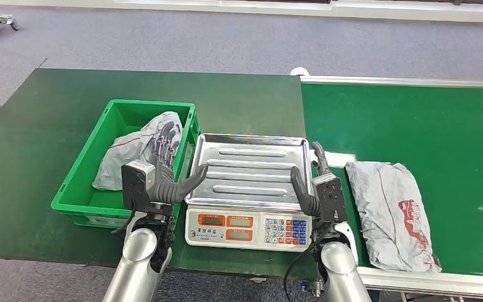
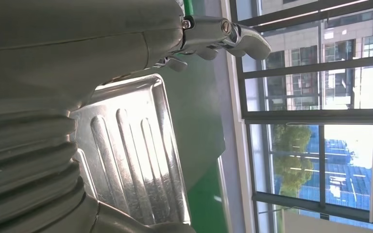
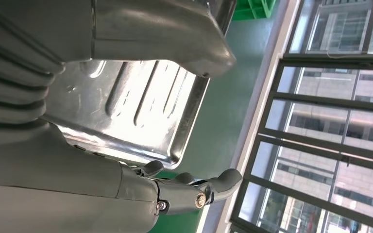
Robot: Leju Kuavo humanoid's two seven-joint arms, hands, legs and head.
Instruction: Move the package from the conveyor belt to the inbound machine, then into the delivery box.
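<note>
I see both hands, left hand [image 1: 163,170] and right hand [image 1: 314,185], spread and holding nothing beside the scale tray [image 1: 248,170]; one package [image 1: 393,211] lies right on the belt [image 1: 415,119].

Green table [image 1: 50,126] with crate [image 1: 88,182], scale [image 1: 245,226]

Grey package [image 1: 392,214] on conveyor belt [image 1: 415,119]; scale tray [image 1: 249,170] bare; second package [image 1: 139,148] in green bin [image 1: 82,182].
</note>
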